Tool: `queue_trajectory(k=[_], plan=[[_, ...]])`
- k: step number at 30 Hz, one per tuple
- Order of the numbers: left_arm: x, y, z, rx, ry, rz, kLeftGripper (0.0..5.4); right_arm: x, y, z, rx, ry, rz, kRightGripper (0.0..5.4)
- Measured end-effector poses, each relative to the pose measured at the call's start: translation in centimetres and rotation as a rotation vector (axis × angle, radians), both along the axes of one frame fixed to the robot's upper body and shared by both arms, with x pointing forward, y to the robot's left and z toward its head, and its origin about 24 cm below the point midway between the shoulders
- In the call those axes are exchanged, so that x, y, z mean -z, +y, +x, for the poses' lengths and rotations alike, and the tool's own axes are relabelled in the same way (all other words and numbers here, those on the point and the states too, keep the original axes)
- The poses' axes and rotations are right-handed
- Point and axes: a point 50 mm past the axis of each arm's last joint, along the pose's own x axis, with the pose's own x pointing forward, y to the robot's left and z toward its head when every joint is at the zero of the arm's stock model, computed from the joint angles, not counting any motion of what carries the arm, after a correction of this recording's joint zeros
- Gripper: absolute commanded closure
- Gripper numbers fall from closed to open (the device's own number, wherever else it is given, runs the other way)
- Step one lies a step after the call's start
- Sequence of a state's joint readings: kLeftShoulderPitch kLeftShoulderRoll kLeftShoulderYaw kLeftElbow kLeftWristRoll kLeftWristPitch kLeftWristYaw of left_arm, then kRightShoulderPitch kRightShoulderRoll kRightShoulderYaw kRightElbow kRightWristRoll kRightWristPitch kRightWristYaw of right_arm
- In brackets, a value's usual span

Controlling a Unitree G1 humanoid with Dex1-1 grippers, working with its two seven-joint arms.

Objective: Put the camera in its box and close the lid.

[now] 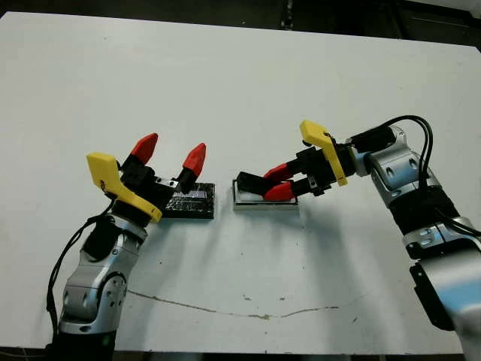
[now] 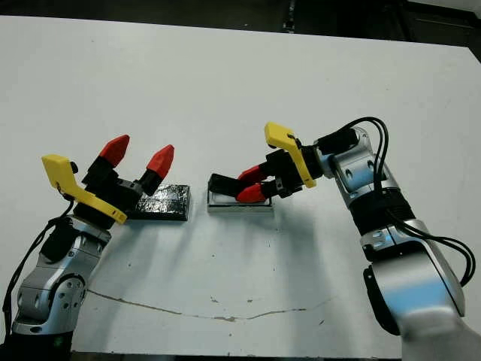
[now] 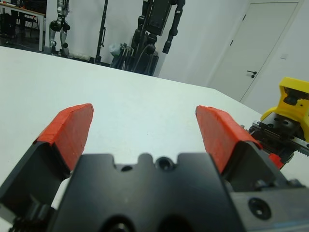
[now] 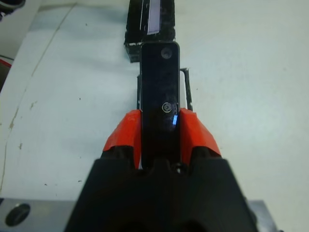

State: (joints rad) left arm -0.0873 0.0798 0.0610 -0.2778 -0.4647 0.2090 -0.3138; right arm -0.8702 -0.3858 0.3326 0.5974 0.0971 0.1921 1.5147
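1. Fingers of our right gripper [image 4: 159, 133] clamp the camera [image 4: 160, 92] by its near end, so that its long axis runs straight out along them.
2. Under the camera lies the box [image 1: 265, 201], its rim toward the lid [image 1: 192, 201] about level with the camera's far end.
3. We hold the left gripper [image 1: 169, 153] with its jaws spread wide and empty, raised above the lid's left end.
4. Lid and box rest near each other on the table [image 1: 225, 83], apart.
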Motion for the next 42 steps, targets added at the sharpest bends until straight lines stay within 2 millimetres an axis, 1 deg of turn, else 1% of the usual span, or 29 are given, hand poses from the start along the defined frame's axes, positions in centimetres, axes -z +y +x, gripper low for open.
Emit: queue_trajectory(k=[16,27,29,32,37,42], plan=[[0.00,-0.02,-0.02,0.006,-0.001,0.001,0.00,0.06,-0.61,-0.12,0.015,-0.030,-0.039,3.74],[0.02,-0.02,-0.03,0.005,-0.001,0.001,0.00,-0.36,-0.40,-0.30,-0.015,-0.066,-0.105,3.74],[0.02,-0.01,-0.04,0.005,-0.001,0.001,0.00,-0.40,-0.37,-0.25,-0.013,-0.056,-0.111,3.40],[0.03,0.02,-0.04,0.004,-0.001,0.001,0.00,-0.32,-0.60,-0.20,-0.018,-0.041,-0.122,3.13],[0.04,0.00,-0.04,0.005,-0.001,0.001,0.00,-0.34,-0.79,-0.21,-0.035,-0.059,-0.133,2.43],[0.04,-0.01,-0.05,0.007,-0.002,0.001,0.00,-0.45,-0.74,-0.29,-0.060,-0.076,-0.141,1.83]])
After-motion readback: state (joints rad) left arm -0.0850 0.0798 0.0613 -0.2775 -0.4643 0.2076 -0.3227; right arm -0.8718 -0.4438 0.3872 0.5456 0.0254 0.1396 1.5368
